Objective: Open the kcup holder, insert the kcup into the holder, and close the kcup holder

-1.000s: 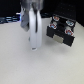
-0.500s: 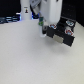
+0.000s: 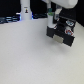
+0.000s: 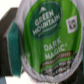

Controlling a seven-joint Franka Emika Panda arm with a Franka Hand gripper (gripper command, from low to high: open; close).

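Above the pale table (image 3: 30, 55), we see the arm carrying the kcup (image 3: 50, 22) toward the holder (image 3: 62, 31), the black stepped machine at the exterior view's right. The gripper (image 3: 50, 21) pinches the kcup, whose green top shows just over the machine's near corner; whether cup and machine touch, we cannot tell at this blur. In the wrist view the kcup (image 4: 47, 40) fills nearly the whole picture, its round green foil lid printed with white lettering, a white rim around it, one teal pad (image 4: 12, 47) pressed against its side.

We judge the cup light and thin-walled: plastic sides that give under a hard squeeze, a foil lid that dents or punctures easily, a smooth tapered body that can slip downward through the pads. The best hold, in our view, is across the side wall just under the stiff rim, with moderate force, lid kept level. A white bottle-like post (image 3: 25, 11) stands well apart at the back. We cannot see the recess from here.
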